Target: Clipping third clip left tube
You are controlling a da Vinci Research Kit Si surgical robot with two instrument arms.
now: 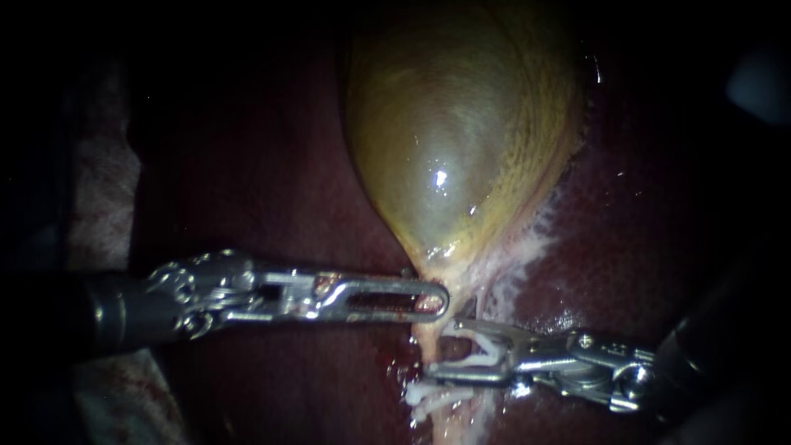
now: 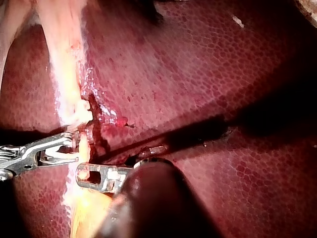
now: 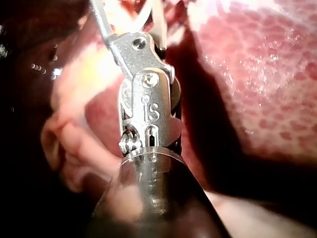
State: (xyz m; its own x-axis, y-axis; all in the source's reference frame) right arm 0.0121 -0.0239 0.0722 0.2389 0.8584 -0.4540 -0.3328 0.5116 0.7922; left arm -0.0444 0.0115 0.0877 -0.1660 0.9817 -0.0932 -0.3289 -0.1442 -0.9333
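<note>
Clip [image 1: 479,354]: white, V-shaped, seated between the parted jaws of the right instrument [image 1: 441,350], both touching it. Jaw tips reach the pale tube [image 1: 430,336] on the liver [image 1: 272,181]. Left instrument [image 1: 432,301] jaws are closed on the gallbladder [image 1: 445,148] neck, just above.

**Supporting surface and specimen.** A pale surface [image 1: 97,198], mottled and dimly lit, is seen as a strip along the left edge of the endoscope view. Whether it is bare worktop or a covering cannot be told. Reddish staining is seen on it in the lower left corner. The liver [image 1: 272,156] is laid directly on it. Its dark red mass fills the middle and right of the frame, and its border runs down the left side beside the strip. The gallbladder [image 1: 453,140] is borne on the liver, at upper centre. A fine lobular pattern is shown on the liver surface in both wrist views.
</note>
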